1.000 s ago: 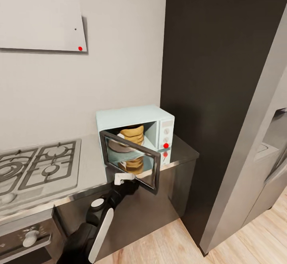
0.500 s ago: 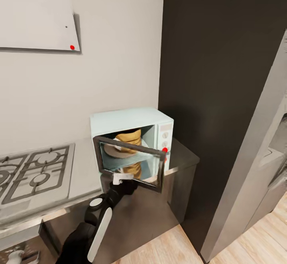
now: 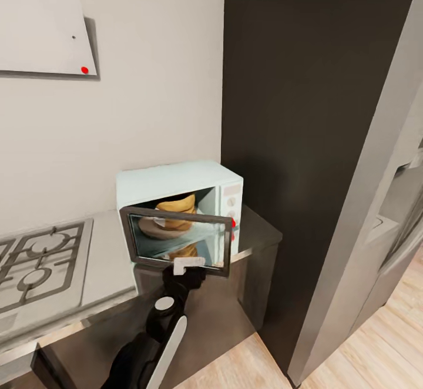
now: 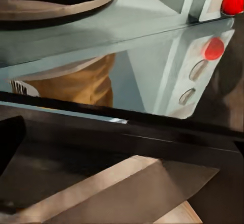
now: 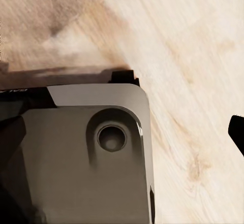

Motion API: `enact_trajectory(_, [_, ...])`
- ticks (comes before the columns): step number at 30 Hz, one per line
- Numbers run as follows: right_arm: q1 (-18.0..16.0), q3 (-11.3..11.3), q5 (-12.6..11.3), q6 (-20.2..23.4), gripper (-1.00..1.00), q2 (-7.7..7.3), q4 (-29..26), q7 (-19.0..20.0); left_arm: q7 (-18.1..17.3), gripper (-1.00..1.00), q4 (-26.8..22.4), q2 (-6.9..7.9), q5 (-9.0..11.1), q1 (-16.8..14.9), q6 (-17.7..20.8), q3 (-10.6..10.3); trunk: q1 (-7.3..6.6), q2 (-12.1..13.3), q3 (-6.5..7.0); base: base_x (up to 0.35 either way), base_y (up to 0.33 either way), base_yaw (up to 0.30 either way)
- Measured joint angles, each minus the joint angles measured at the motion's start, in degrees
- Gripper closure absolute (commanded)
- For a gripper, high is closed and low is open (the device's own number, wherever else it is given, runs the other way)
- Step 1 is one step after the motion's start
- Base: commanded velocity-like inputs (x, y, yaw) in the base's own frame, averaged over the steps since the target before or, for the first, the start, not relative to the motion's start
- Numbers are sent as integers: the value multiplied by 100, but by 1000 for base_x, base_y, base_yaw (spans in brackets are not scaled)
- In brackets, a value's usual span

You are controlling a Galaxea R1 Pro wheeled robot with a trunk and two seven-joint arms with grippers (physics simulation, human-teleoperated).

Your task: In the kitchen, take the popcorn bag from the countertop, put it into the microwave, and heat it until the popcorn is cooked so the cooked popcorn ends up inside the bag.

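The pale blue microwave [image 3: 176, 177] stands at the right end of the grey countertop [image 3: 106, 254]. Its dark-framed glass door [image 3: 176, 239] hangs partly swung in. Inside, the mustard-yellow popcorn bag [image 3: 175, 207] sits upright on the turntable plate [image 3: 154, 228], and through the glass I see the bag [image 4: 76, 84] again with its white label. No popcorn is visible. My left gripper [image 3: 189, 265] is at the door's lower edge, open, holding nothing. In the right wrist view my right gripper [image 5: 127, 132] hangs open over the robot base and the wooden floor.
A steel gas hob [image 3: 35, 265] lies left of the microwave. A tall dark cabinet [image 3: 294, 113] rises just right of it, with a grey fridge [image 3: 388, 201] beyond. The microwave's red light dot [image 3: 234, 222] shows beside the door. Wooden floor [image 3: 376, 342] lies at the lower right.
The microwave door has swung further toward shut, with my left gripper following at its lower edge. The whole head view has also shifted, so the camera moved.
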Motion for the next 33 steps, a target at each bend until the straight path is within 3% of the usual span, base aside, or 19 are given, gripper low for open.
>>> enact_trajectory(4, [0, 3, 0, 6, -100, -1, 2, 0, 273, -100, -7, 0, 7, 0, -7, -61, 0, 0, 0, 189, 0, 0])
enact_trajectory(10, [0, 3, 0, 8, -100, -1, 2, 0, 293, -100, -3, -21, -2, 0, 0, -82, 0, 0, 0, 193, 0, 0])
enact_trajectory(14, [0, 6, 0, 8, -100, -1, 1, 0, 305, -100, -1, -40, -10, 0, -1, -341, 0, 0, 0, 194, 0, 0])
enact_trajectory(33, [0, 0, 0, 8, -100, -1, 0, 0, 324, -100, -21, -40, -17, 14, 8, -382, -1, -2, -1, 181, 0, 0])
